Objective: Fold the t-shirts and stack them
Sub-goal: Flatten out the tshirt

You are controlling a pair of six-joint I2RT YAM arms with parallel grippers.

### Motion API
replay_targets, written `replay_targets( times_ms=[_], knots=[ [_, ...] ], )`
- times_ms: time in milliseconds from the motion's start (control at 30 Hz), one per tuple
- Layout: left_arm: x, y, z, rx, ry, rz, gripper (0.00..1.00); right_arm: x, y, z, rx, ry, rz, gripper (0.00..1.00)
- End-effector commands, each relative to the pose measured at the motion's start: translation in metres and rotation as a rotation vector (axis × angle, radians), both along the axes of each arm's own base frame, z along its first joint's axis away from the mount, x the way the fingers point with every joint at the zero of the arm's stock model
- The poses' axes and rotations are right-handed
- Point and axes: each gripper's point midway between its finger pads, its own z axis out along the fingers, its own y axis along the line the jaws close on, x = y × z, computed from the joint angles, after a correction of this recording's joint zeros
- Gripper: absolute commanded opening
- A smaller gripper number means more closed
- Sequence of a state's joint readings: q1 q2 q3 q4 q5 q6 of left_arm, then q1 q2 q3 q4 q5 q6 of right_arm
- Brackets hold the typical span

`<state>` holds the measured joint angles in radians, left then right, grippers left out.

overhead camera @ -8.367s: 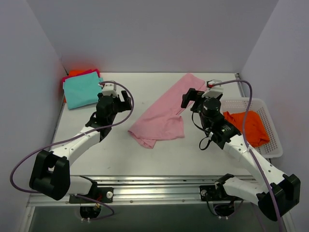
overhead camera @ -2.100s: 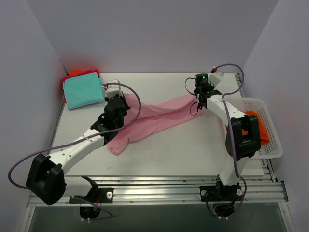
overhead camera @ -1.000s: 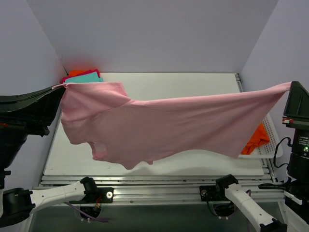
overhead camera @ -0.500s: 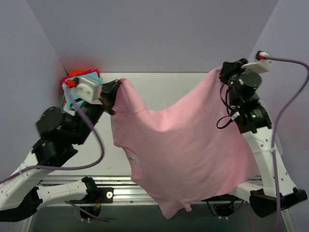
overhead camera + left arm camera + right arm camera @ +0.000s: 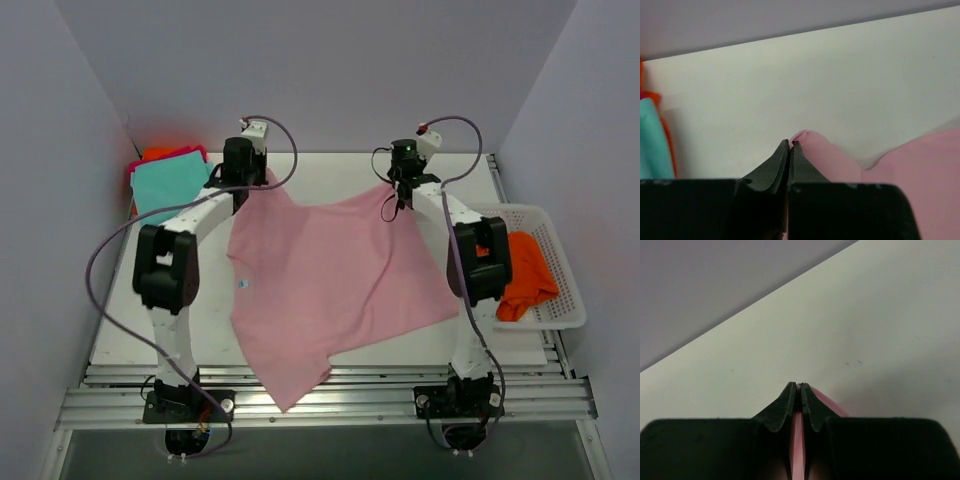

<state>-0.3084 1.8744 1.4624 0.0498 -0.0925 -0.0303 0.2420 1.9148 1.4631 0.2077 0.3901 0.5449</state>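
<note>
Item: left pincer (image 5: 247, 182); jaws pressed together on a far corner of the pink shirt (image 5: 320, 280); in the left wrist view the tips (image 5: 790, 145) meet with a small fold of pink cloth (image 5: 812, 150) pinched at them, low over the table (image 5: 840, 75).

Item: right pincer (image 5: 394, 188); jaws closed on the other far corner of the same shirt; in the right wrist view a thin strip of pink (image 5: 796, 440) runs between the black fingers (image 5: 785, 407).

Item: pink shirt; spread flat from both pincers toward the arm bases, its far edge running between the two pincers, its near end hanging over the table's front edge; small blue neck tag (image 5: 244, 283) nearer the left pincer's side.

Item: teal shirt (image 5: 165, 185); folded, to the outer side of the left pincer, apart from it; magenta shirt (image 5: 203, 152) and folded orange shirt (image 5: 160, 153) showing as edges beneath it.

Item: loose orange shirt (image 5: 525, 270); crumpled in the white basket (image 5: 565, 305), outward of the right pincer and nearer the bases.
</note>
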Motion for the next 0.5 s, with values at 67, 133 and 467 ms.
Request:
replay_targets(
  times_ms=[67,133,467],
  knots=[
    [0.099,-0.012,-0.019,-0.107,0.017,-0.080,0.02,0.077,-0.001,-0.058,-0.010,0.054,-0.056,0.00],
    [0.132,-0.014,-0.015,-0.091,-0.018,-0.071,0.02,0.106,-0.005,-0.065,-0.014,0.044,-0.092,0.00],
    [0.178,0.022,0.000,-0.201,-0.128,0.084,0.94,0.116,-0.057,-0.041,-0.035,-0.023,-0.262,1.00]
  ],
)
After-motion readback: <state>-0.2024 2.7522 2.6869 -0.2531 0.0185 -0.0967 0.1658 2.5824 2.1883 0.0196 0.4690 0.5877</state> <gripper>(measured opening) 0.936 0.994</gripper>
